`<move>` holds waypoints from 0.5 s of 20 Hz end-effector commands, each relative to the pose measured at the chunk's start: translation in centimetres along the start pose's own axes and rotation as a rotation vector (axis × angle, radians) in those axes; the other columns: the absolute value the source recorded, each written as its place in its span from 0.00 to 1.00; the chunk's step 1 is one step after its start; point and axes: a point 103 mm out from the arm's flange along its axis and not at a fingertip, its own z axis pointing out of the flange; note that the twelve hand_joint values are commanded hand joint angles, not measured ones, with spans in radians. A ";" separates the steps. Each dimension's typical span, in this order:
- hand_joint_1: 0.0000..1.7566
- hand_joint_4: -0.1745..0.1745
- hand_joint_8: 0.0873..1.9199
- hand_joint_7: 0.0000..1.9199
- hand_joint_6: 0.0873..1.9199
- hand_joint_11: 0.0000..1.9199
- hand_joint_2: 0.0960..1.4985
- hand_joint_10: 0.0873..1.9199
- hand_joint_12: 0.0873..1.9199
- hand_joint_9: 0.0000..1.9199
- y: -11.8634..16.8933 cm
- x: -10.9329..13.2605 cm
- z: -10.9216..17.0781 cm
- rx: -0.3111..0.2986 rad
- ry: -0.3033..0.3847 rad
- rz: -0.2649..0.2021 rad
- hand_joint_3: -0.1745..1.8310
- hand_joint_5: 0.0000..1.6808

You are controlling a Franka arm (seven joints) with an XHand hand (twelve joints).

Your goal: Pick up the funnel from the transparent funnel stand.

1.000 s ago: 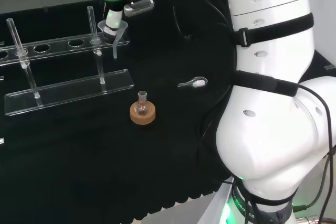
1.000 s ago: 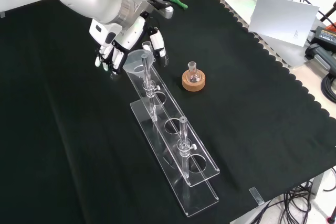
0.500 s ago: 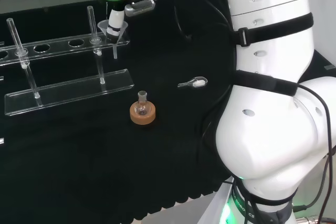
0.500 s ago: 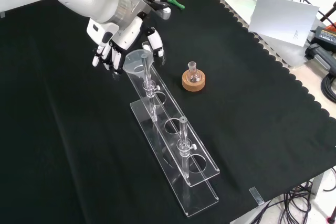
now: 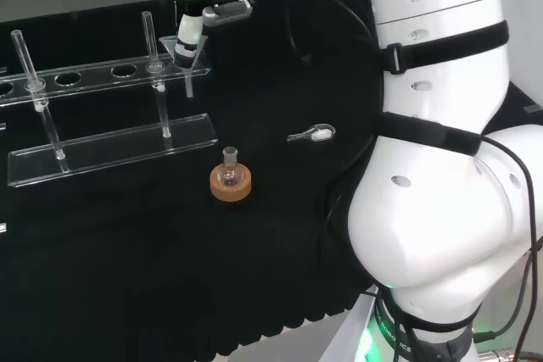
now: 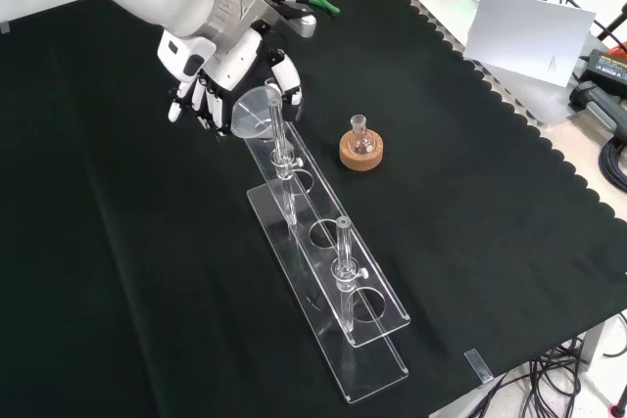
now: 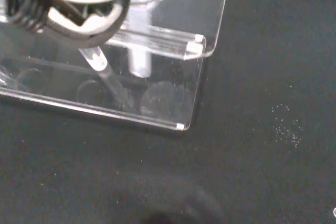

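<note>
Your hand [image 6: 217, 70] appears curled around the funnel [image 6: 257, 112], tilted just above the stand's [image 6: 328, 256] end hole, so lift straight up until its stem clears.

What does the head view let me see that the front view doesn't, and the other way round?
Head view alone: a small clear spoon lying on the cloth. Front view alone: white paper and cables past the cloth's scalloped edge. Both: the hand curled round the funnel at the end of the transparent stand, and a small flask on its cork ring.
</note>
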 end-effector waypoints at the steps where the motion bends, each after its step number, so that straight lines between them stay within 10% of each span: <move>1: 0.56 0.66 0.28 0.48 0.00 0.00 0.25 0.27 0.01 0.23 -0.6 -0.3 -0.6 -0.047 0.038 0.009 0.38 0.45; 10: 0.58 0.77 0.28 0.52 0.13 0.00 0.24 0.20 0.18 0.30 -2.3 -0.9 -1.5 -0.142 0.113 0.016 0.42 0.47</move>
